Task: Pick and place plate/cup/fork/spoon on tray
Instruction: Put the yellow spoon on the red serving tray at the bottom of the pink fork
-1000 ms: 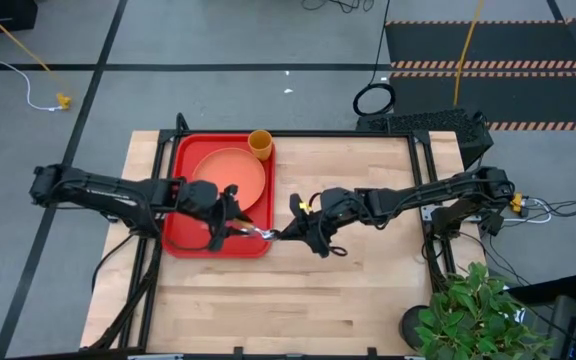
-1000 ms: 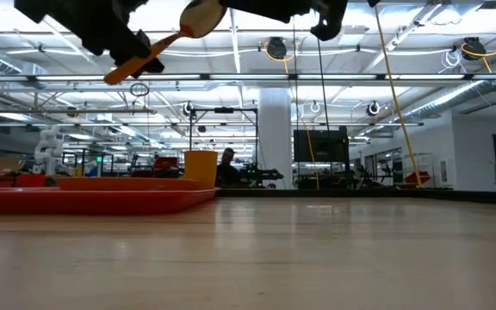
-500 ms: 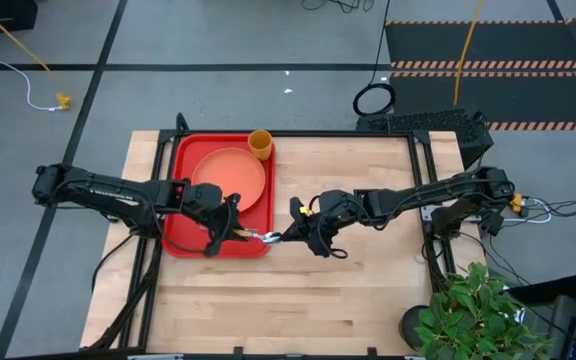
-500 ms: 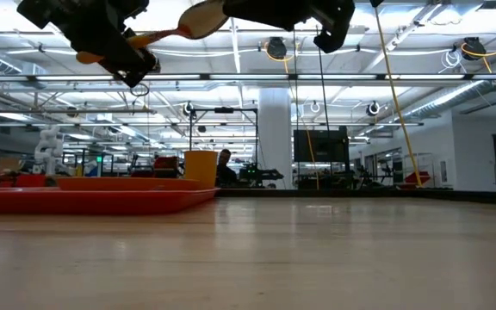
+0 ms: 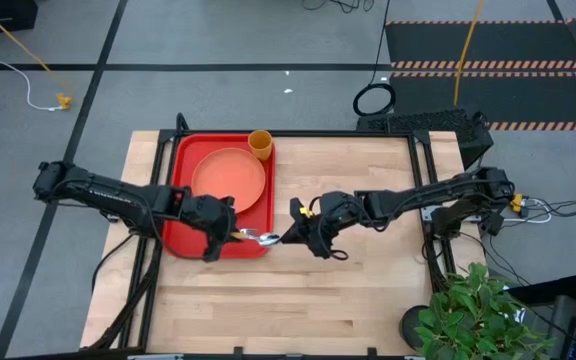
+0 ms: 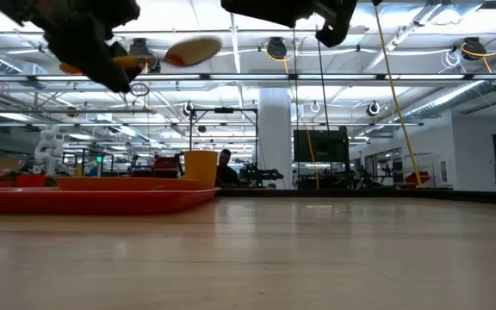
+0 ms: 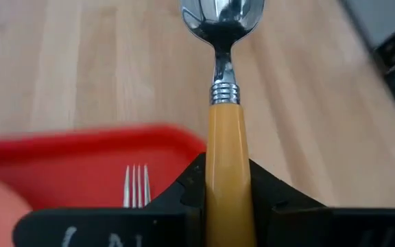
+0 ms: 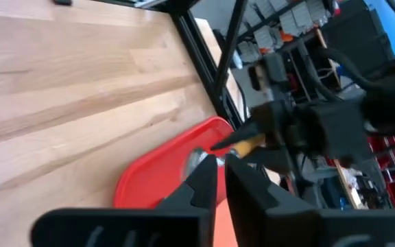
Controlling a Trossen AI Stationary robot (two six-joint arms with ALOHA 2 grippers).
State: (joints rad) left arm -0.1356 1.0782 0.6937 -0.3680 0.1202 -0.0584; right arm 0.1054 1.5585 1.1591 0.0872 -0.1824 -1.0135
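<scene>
L gripper [image 5: 230,234] w/ spoon [image 5: 255,237] above tray [image 5: 183,240], fork [image 7: 136,186] below

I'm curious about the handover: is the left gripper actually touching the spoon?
Touching. In the left wrist view, the left gripper has its dark fingers pressed against both sides of the spoon's orange handle.

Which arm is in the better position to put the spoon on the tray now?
The left. The left gripper already holds the spoon by its orange handle at the tray corner; the right gripper has nothing in it.
</scene>
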